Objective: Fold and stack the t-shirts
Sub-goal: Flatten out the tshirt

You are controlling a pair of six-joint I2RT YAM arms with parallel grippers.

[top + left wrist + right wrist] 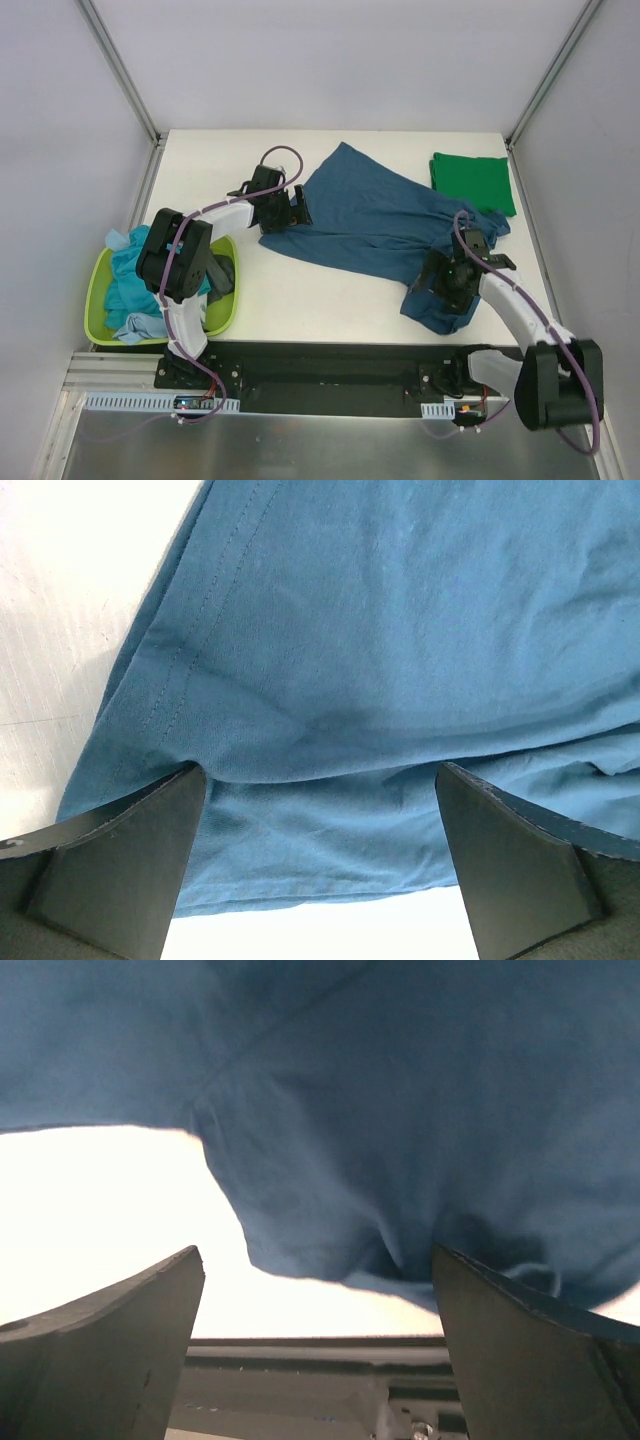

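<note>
**Top external view: both jaws open at the teal-blue shirt**

The dark teal-blue cotton t-shirt point(370, 220) lies unfolded and creased across the white table point(320, 290), reaching from its centre toward the right edge. One end is bunched near the near right corner. A folded bright green t-shirt point(474, 182) sits at the far right corner, just beside the blue fabric. Crumpled light turquoise t-shirts point(128, 290) wait in the lime-green plastic basket point(95, 290) at the near left edge.

**Hazards**
- Closing on the bunched end would likely pinch several layers and carry the creases into the fold.
- Pulling the blue shirt may drag the green one out of shape, since the two lie so close.
- Uneven lifting would skew the hem.

**Arm pose**
- The left gripper point(296, 208) reaches out low to the shirt's left hem. Its jaws are spread wide and grip nothing, with cloth between them.
- The right gripper point(432, 283) is bent over the bunched end. Its jaws are equally wide and hold nothing.
</note>
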